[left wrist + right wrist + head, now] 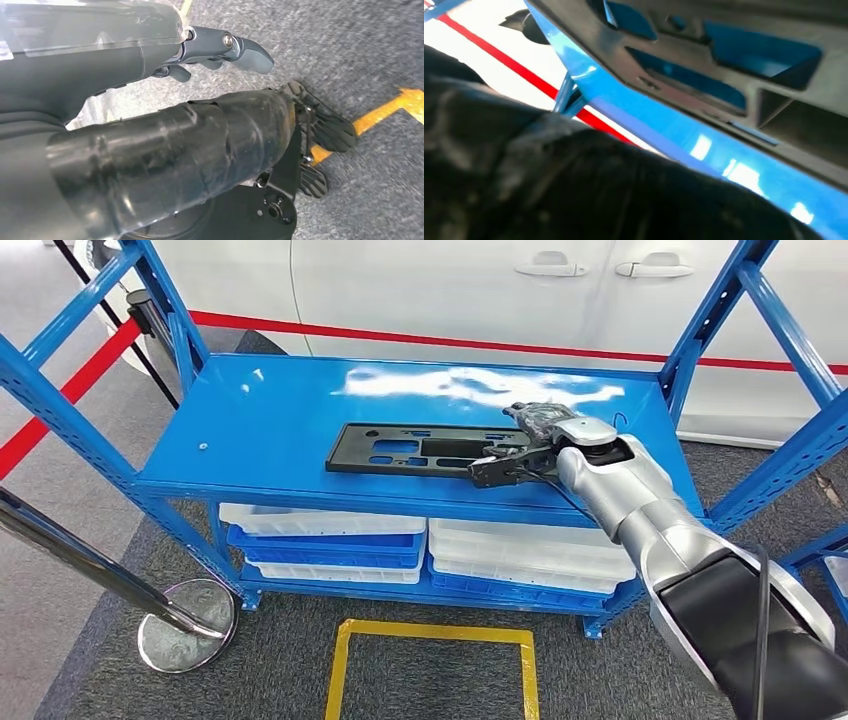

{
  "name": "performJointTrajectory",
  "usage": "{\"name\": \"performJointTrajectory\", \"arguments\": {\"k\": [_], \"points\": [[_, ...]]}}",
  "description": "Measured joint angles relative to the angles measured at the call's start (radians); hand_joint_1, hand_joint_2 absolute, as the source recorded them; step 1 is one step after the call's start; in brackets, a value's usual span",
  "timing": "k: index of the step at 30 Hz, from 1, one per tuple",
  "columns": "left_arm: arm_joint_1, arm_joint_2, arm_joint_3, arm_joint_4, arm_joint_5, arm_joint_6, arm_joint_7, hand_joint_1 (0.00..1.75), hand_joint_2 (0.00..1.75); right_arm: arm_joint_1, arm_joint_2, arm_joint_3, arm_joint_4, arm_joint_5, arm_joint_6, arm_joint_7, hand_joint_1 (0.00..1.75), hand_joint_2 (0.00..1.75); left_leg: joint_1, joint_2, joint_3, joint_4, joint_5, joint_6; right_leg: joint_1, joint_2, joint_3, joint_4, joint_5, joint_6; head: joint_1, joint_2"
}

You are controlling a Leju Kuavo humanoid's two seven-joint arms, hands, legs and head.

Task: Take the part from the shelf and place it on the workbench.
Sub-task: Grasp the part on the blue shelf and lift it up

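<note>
A flat black part with several cut-outs lies on the top board of the blue shelf, around its middle. My right hand is at the part's right end, with fingers over its top and the thumb at its front edge, not gripping it. In the right wrist view the part is very close, with the blue board beneath it. My left hand hangs over the grey carpet with its thumb stretched out and nothing in it.
White and blue trays are stacked on the lower shelf. Blue uprights frame both ends of the shelf. A chrome post base stands at the left, a yellow tape square marks the floor, and a white car is behind.
</note>
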Motion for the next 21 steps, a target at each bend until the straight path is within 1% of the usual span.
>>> {"name": "performJointTrajectory", "arguments": {"k": [7,21], "points": [[0.000,0.000,0.015,0.000,-0.005,0.000,0.005,0.00,0.00,-0.027,0.014,0.002,0.017,0.005,0.008,-0.045,0.00,0.00,-0.001,0.000,0.000,0.002,0.000,-0.001,-0.001,-0.001,0.000,0.000,0.000,0.000,0.000,0.000],[0.000,0.000,0.034,0.000,-0.029,-0.015,-0.017,0.00,0.00,-0.024,0.023,0.021,-0.001,-0.005,0.005,-0.082,0.00,0.00,-0.002,0.000,-0.001,0.003,0.000,0.000,-0.001,-0.002,0.000,0.000,0.000,0.000,0.000,0.000]]}}
